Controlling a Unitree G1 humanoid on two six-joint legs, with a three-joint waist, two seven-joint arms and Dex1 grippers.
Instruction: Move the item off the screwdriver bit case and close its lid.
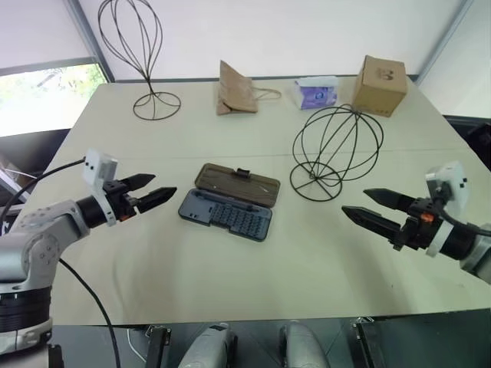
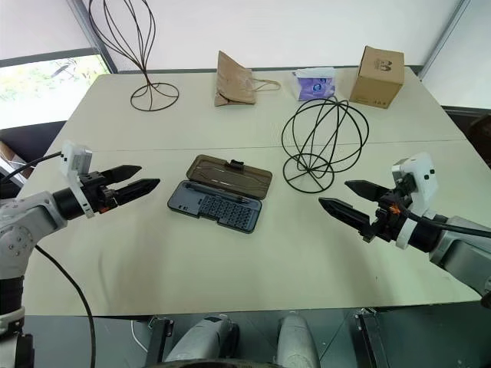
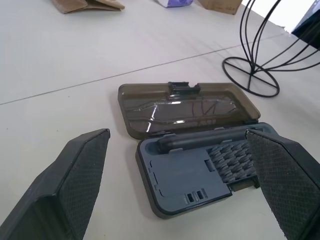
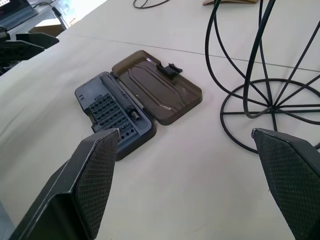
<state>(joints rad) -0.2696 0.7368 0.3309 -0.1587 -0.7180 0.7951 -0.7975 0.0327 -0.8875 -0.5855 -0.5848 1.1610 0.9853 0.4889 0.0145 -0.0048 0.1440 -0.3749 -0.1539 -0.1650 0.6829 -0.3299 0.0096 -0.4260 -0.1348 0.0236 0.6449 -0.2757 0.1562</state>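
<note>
**A:** Where is everything sitting on the pale table [image 1: 253, 268]?

**B:** The black wire globe-shaped stand [image 1: 336, 152] is standing upright on its ring base, just to the right of the flat dark blue-grey plastic screwdriver bit case [image 1: 226, 212] and apart from it. The case is lying open, its translucent smoky-brown lid [image 1: 238, 183] folded back flat on the far side, latch tab pointing away.

**A:** And the pincers?

**B:** The left gripper [image 1: 147, 192] is hovering just left of the case, fingers spread wide and holding nothing. The right gripper [image 1: 374, 208] is hovering below the globe, equally wide, also empty.

**A:** How is the lid likely to handle?

**B:** It looks like thin, stiff, light plastic, glossy and probably slippery. Pinching seems awkward, since it is lying flat. I would judge that sliding a fingertip under the far edge near the latch tab and swinging it over is best, while the case, looking light, may be sliding unless steadied.
</note>
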